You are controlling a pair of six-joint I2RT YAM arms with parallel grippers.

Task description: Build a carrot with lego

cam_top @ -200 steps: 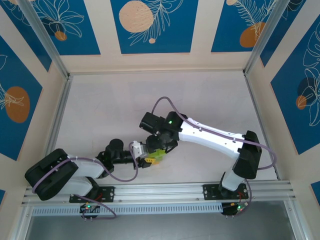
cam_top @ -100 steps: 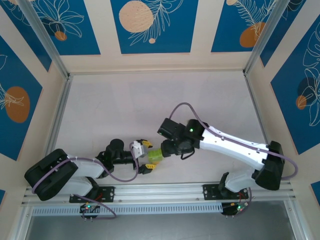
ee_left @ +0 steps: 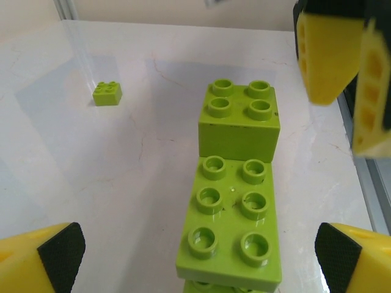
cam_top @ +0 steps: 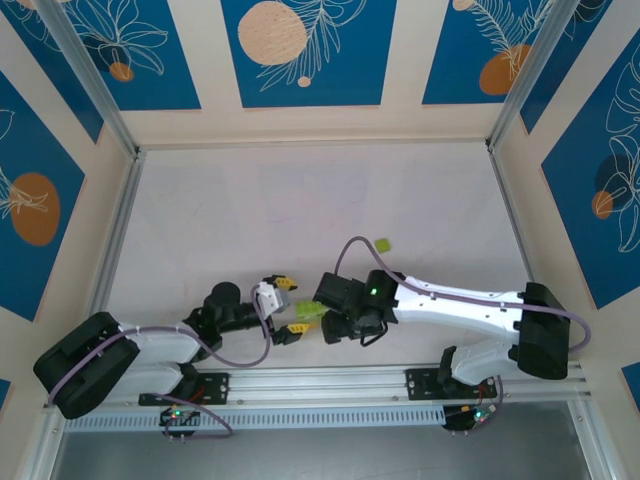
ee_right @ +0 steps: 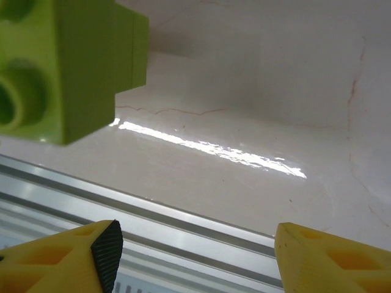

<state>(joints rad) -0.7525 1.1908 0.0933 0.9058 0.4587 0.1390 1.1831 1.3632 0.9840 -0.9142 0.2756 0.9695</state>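
Observation:
The carrot (ee_left: 235,226), a cluster of joined lime-green lego bricks, lies studs-up on the white table between the wide-open fingers of my left gripper (ee_left: 198,262), which do not touch it. A square green brick (ee_left: 240,122) forms its far end. From above the cluster (cam_top: 310,312) sits between my left gripper (cam_top: 288,309) and my right gripper (cam_top: 328,322). In the right wrist view the cluster (ee_right: 67,61) is at the upper left, outside my right gripper (ee_right: 201,262), whose jaws stand apart on nothing. The right gripper's yellow fingers (ee_left: 333,55) hang beside the cluster's far end.
A loose green brick (cam_top: 384,244) lies on the table behind the right arm, also visible as a small green brick (ee_left: 107,93) in the left wrist view. The aluminium rail (cam_top: 330,383) runs along the near edge, close below both grippers.
My left gripper has opened and let go of the green cluster, and its arm drew back slightly. The right arm swung toward the near edge, uncovering the loose brick behind it.

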